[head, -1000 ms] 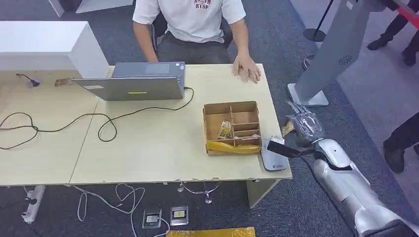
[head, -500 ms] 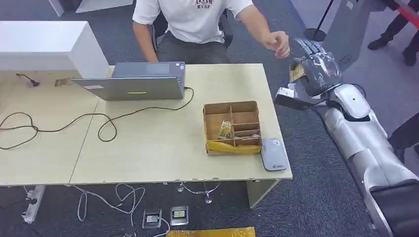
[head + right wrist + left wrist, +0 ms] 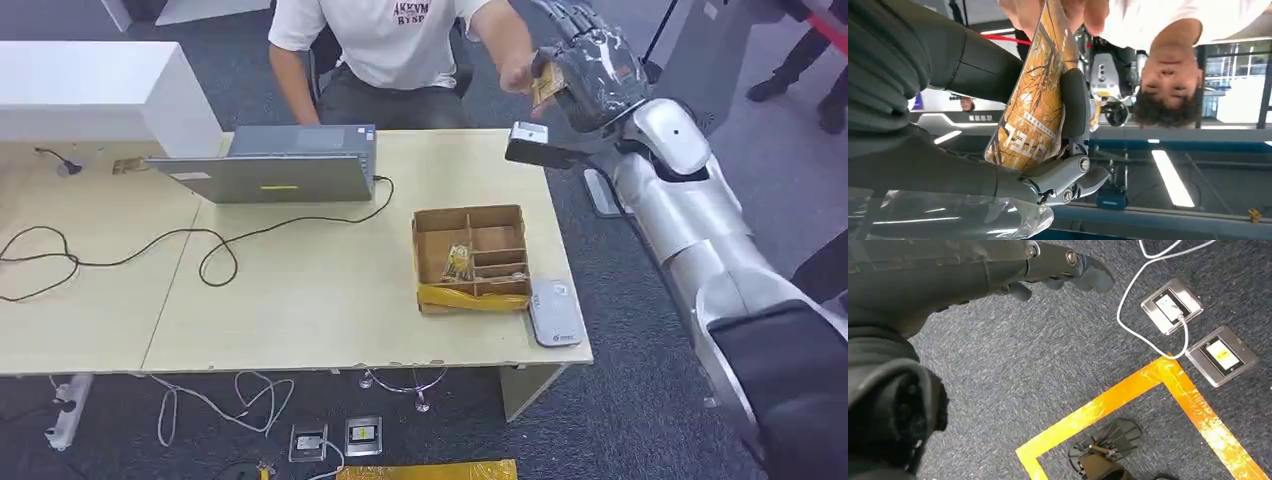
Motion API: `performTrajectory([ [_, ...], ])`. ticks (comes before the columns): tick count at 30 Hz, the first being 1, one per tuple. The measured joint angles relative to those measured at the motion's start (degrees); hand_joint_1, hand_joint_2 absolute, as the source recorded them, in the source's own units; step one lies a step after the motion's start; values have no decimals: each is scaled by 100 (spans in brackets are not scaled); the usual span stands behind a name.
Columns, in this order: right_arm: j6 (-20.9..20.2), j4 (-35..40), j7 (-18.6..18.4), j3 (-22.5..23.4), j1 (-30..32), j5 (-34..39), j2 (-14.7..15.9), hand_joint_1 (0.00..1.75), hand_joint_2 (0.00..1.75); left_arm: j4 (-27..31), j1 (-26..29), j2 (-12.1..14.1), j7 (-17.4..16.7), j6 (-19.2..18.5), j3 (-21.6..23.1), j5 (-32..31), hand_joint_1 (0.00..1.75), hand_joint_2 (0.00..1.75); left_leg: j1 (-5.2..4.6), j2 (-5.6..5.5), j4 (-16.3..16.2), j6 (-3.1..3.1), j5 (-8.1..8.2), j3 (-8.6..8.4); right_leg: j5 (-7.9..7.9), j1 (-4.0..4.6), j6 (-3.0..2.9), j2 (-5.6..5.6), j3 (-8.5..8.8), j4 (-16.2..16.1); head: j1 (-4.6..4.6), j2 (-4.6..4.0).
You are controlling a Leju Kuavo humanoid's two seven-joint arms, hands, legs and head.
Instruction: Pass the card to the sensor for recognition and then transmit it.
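Right hand [image 3: 592, 62], raised beyond the table's [image 3: 330, 290] far corner, pinches the card [image 3: 1033, 100] while a person's hand [image 3: 1048, 12] touches its free end (handover step, I judge), so next it must loosen its fingers.

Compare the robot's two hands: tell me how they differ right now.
The right hand is raised high beyond the light wooden table, toward the seated person in the white T-shirt; the left hand hangs low over grey carpet. The right hand grips an orange-and-yellow printed card, which the person's fingers touch at its far end; the left hand holds nothing.
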State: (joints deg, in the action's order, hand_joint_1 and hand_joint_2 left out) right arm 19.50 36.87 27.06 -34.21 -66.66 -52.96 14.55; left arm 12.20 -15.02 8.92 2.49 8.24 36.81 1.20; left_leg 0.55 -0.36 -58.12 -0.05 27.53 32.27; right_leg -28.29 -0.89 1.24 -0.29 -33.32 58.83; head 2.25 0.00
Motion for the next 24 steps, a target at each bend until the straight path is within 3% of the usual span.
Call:
performTrajectory([
  [10, -203, -542, -109, -147, -255, -160, -472, 175, 175, -2, -27, -9, -2, -42, 4, 0, 0, 0, 0, 2, 0, 0, 0, -1, 0, 0, 0, 2, -1, 0, 2, 0],
  [20, -424, -920, -299, -275, -334, -188, -664, 175, 175, -2, -33, -9, -7, -33, 9, 13, 0, 0, 0, 2, 0, 0, 0, -1, 0, 0, 0, 3, -1, 0, 0, 0],
  [22, -426, -979, -319, -304, -334, -186, -669, 2, 175, -2, -33, -9, -7, -17, 9, 24, 0, 0, 0, 2, 0, 0, 0, -1, 0, 0, 0, 3, -1, 0, 0, 0],
  [24, -426, -1034, -341, -328, -334, -186, -686, 0, 175, -2, -31, -9, -7, 2, 9, 28, 0, 0, 0, 2, 0, 0, 0, -1, 0, 0, 0, 3, -1, 0, 2, 0],
])
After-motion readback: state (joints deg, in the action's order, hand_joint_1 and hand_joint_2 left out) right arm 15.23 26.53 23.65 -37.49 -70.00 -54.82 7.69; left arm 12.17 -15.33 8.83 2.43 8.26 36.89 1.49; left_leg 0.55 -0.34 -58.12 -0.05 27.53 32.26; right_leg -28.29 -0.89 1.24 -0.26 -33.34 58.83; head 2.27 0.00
